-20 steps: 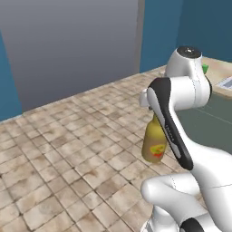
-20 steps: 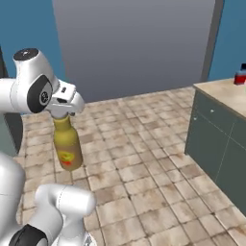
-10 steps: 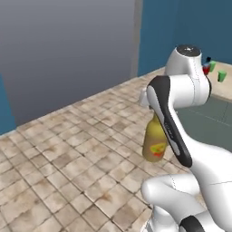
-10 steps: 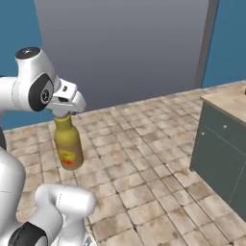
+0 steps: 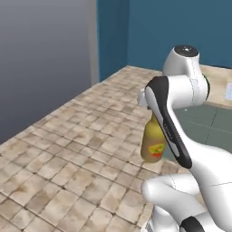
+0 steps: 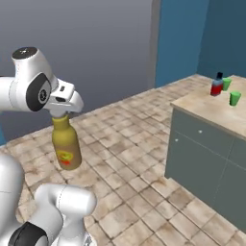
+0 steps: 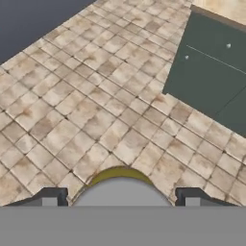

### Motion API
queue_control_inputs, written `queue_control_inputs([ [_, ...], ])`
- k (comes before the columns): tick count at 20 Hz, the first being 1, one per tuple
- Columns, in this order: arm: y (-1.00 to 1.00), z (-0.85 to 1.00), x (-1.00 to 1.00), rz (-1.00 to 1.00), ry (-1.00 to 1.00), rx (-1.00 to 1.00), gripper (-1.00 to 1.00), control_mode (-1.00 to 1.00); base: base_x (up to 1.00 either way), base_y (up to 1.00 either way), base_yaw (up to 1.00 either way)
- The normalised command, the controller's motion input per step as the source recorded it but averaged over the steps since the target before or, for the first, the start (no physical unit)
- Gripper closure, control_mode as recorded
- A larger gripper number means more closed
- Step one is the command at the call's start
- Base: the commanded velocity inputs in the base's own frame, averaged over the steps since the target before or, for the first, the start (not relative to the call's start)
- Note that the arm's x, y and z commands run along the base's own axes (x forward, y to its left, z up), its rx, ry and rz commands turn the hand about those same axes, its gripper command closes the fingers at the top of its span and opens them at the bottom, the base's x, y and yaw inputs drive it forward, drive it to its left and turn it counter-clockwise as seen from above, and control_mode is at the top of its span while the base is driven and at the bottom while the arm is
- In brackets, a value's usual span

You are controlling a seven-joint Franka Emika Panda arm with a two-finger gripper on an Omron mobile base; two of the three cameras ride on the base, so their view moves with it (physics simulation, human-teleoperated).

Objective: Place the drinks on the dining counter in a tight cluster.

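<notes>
My gripper [image 6: 62, 109] is shut on the neck of the amber bottle [image 6: 65, 146], which hangs upright over the tiled floor. Its yellow-red label [image 5: 155, 149] faces the left base view. In the hand view its grey cap [image 7: 120, 192] sits between my two fingertips [image 7: 49, 197]. The squat blue bottle [image 6: 216, 86] with a red label stands far off on a beige-topped counter [image 6: 206, 108] at the right. I cannot tell whether that is the dining counter. The third drink is out of view.
Two small green cups [image 6: 234, 98] stand beside the blue bottle. The counter's dark cabinet fronts [image 7: 211, 77] lie ahead and to the right. A grey wall [image 5: 41, 59] and a blue wall [image 5: 172, 31] bound the open tiled floor [image 5: 81, 149].
The whole scene has swung sideways as the base turned. The counter with the blue bottle now sits at the right of the right base view. The amber bottle stays in my grip.
</notes>
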Motion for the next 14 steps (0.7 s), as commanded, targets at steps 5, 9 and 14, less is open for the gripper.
queue_control_inputs([
  [5, 0.0, 0.0, 0.0, 0.0, 0.0, 0.0, 1.0, 1.0, 1.0, 0.4, -0.56],
  [9, 0.0, 0.0, 0.0, 0.0, 0.0, 0.0, 1.0, 1.0, 1.0, 0.44, -0.56],
  [14, 0.0, 0.0, 0.0, 0.0, 0.0, 0.0, 1.0, 1.0, 1.0, 0.51, -0.57],
])
